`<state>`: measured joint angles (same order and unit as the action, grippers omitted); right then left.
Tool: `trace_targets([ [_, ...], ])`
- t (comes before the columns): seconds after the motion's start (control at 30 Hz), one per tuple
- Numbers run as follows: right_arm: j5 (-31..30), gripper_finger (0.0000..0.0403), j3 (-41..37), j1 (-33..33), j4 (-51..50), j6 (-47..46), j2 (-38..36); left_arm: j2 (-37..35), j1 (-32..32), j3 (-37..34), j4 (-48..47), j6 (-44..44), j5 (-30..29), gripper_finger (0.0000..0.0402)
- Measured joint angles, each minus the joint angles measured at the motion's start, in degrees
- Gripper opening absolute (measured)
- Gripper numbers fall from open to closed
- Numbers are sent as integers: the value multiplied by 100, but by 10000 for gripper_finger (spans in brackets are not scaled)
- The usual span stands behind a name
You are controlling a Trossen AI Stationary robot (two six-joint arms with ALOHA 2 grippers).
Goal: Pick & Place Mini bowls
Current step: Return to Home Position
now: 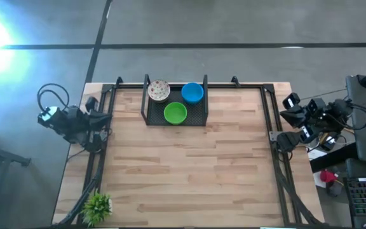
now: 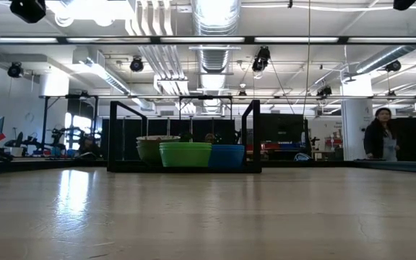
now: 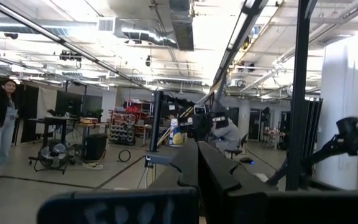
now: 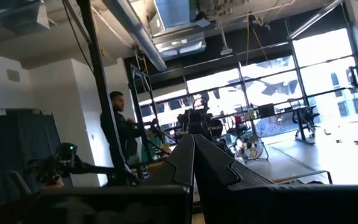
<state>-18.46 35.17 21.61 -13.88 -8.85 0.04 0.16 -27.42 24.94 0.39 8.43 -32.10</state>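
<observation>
Large open lab: exposed ceiling ducts (image 2: 211, 25), strip lights (image 2: 316, 39), concrete floor (image 1: 234, 25), cluttered shelving (image 3: 124, 126).

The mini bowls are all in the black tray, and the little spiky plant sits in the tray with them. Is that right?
Not quite. The mini bowls are in the black tray, but the spiky plant is not in it. It stands by itself at a corner of the table, far from the tray. The high view shows this.
</observation>
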Motion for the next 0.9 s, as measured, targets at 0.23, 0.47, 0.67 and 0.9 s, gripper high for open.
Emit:
trace_targets([
  [0.23,-205,8,-78,0,60,71,24,-4,3,-544,674,66,-40,0],
  [0.47,-234,8,-257,0,70,-24,4,-4,2,-1036,966,137,-56,0],
  [0.67,-228,8,-446,0,65,-12,6,-5,2,-1395,1028,70,-57,0],
  [0.9,-215,8,-807,0,79,-119,1,-7,2,-2050,1542,54,-240,0],
])
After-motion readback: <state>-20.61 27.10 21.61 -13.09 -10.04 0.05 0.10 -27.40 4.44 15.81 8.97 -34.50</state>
